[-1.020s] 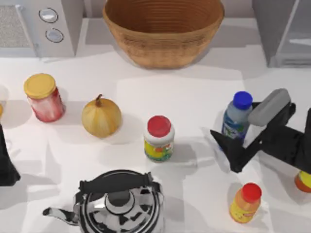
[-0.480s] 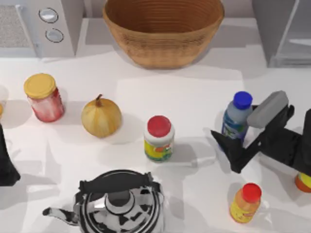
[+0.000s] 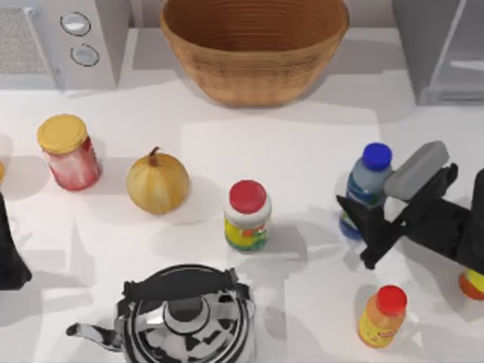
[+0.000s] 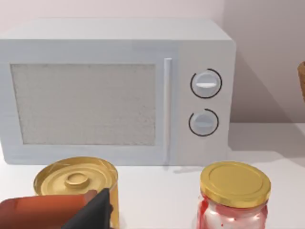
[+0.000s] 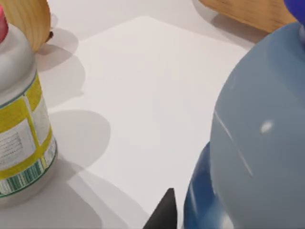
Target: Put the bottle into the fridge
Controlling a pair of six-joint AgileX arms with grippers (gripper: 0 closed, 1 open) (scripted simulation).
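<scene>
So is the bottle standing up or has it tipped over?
Standing up. In the top view the bottle shows its blue cap above its body on the table, with the right claw around its lower part.

Right arm [image 3: 454, 227]: matte black, blocky housing, angular edges. A light grey, rounded oblong module [image 3: 417, 169] sits on its upper side. Right gripper [image 3: 363, 227]: two black, tapered fingers. Left arm [image 3: 9, 257]: black casing, partly seen at the table's left edge.
</scene>
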